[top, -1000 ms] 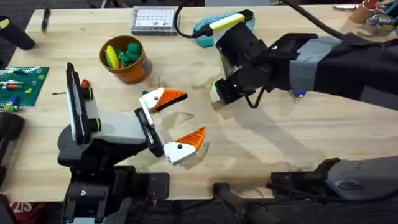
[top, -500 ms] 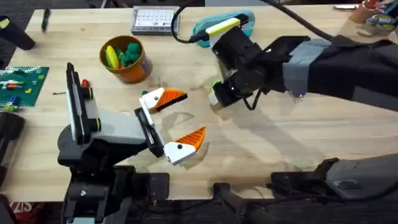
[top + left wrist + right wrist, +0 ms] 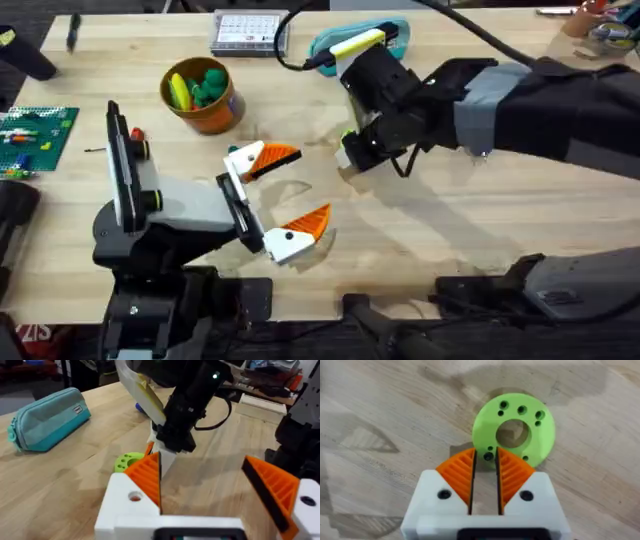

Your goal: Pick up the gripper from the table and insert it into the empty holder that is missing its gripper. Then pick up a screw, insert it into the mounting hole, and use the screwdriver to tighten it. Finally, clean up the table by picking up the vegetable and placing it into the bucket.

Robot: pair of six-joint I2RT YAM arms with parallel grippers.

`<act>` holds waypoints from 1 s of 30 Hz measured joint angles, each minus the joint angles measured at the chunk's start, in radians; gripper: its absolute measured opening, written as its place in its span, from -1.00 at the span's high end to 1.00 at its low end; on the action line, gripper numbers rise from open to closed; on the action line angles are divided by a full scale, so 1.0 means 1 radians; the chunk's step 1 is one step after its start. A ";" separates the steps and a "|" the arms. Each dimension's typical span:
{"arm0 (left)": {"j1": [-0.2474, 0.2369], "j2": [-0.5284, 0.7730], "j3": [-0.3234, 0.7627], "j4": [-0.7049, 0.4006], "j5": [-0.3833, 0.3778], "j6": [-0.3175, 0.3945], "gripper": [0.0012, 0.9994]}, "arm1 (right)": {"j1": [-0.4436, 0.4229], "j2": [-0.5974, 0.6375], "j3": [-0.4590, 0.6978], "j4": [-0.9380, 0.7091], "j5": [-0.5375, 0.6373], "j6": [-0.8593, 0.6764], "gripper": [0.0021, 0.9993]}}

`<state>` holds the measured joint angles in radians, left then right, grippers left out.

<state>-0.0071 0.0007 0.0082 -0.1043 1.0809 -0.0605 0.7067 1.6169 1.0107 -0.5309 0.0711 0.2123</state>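
A lime-green ring with small holes lies flat on the table [image 3: 450,230] near its middle. My right gripper [image 3: 486,452] reaches in from the right and points down over the ring's near edge. Its orange pads are drawn together with a thin slit between them. In the left wrist view the ring [image 3: 127,461] rests beside the right gripper [image 3: 160,457]. My left gripper [image 3: 285,192] lies open in front of it, holding nothing. The orange bucket [image 3: 215,115] stands at the back left, holding darker green and yellow toys. The screwdriver, screw and holder are out of view.
A teal pouch [image 3: 335,40] and a grey calculator-like block [image 3: 248,32] lie along the far edge. A green brick plate [image 3: 35,135] sits at the left edge, with a black marker [image 3: 72,30] beyond it. Bare wood spreads at the front right.
My right gripper has shifted slightly left over the last second and has since held still. The left arm has not moved.
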 joint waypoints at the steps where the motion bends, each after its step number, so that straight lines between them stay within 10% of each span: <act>1: 0.000 0.000 0.000 0.000 0.000 0.000 -0.97 | 0.000 0.000 0.000 0.000 0.000 0.000 0.46; 7: 0.000 0.000 0.000 0.000 0.000 0.000 -0.97 | 0.000 0.000 0.000 0.005 0.016 -0.006 0.97; 30: 0.000 0.000 0.000 0.000 0.000 0.000 -0.97 | 0.000 -0.024 0.157 -0.172 0.011 -0.060 0.99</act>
<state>-0.0071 0.0010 0.0082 -0.1043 1.0809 -0.0605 0.7067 1.5925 1.1682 -0.7025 0.0825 0.1526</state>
